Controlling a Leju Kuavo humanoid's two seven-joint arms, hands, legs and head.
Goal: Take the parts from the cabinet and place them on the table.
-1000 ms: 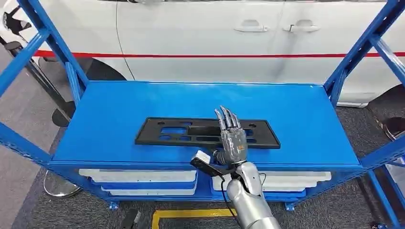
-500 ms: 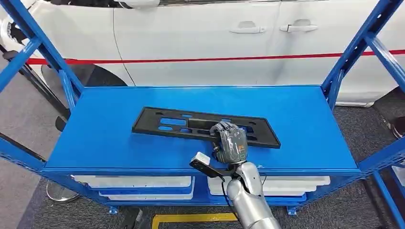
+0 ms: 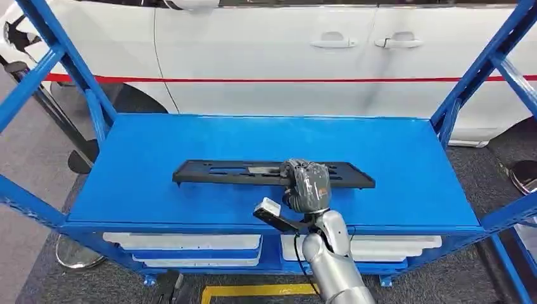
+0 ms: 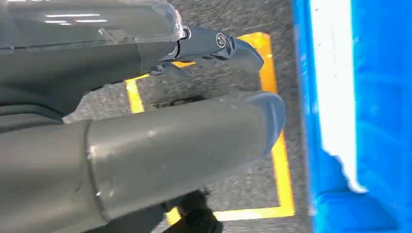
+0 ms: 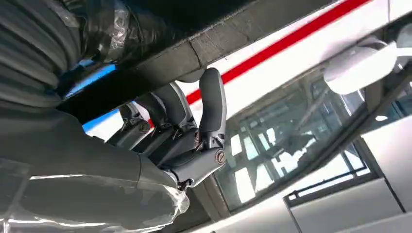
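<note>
My right robot hand [image 3: 306, 183] is now clamped on the black part [image 3: 215, 171], lifting its near edge off the blue shelf [image 3: 405, 171]. A second ago the part lay flat under open fingers. Grasp made; carrying comes next. My left robot hand [image 4: 145, 126] hangs empty, fingers loosely apart.

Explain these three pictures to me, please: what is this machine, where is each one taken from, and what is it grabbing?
It is a two-legged humanoid robot with silver arms and many-fingered hands. The wide picture comes from a camera high on its body, looking down at a blue shelf rack in front of a white car. Its right hand grips a long black plastic frame with cut-out slots, tilted up off the shelf top. White parts lie on the shelf below. The other two pictures come from cameras at the wrists. The left hand hangs over grey floor with yellow tape, holding nothing.
</note>
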